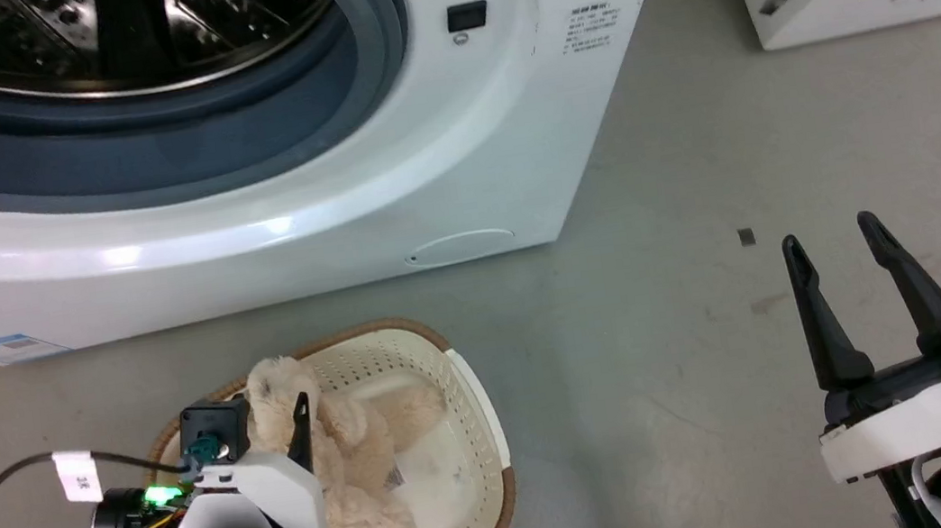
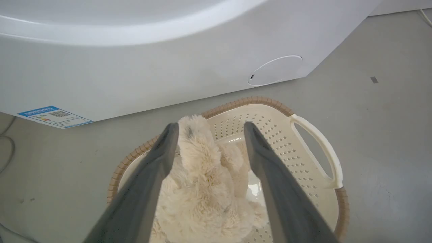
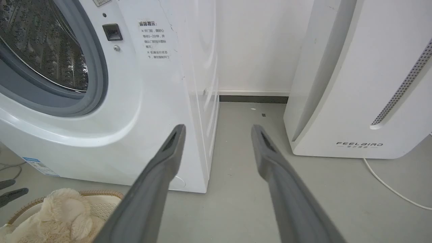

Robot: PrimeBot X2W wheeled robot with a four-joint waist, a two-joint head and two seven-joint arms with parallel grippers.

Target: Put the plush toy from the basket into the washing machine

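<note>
Left tool (image 1: 268, 418) hangs over the basket (image 1: 407, 334) on the floor in the head view, one dark finger against the plush toy (image 1: 352, 470) lying inside. The washing machine (image 1: 423, 179) stands just beyond, its drum mouth uncovered. Right tool (image 1: 828, 233) sits well apart, fingers spread, empty. In the left wrist view the fingers are apart, straddling the toy's raised fluffy end, not yet closed. In the right wrist view the toy lies low left, far from that tool's spread fingers. It looks light, soft and squashy; a deep bite on the thick body should hold better than loose pile.
</note>
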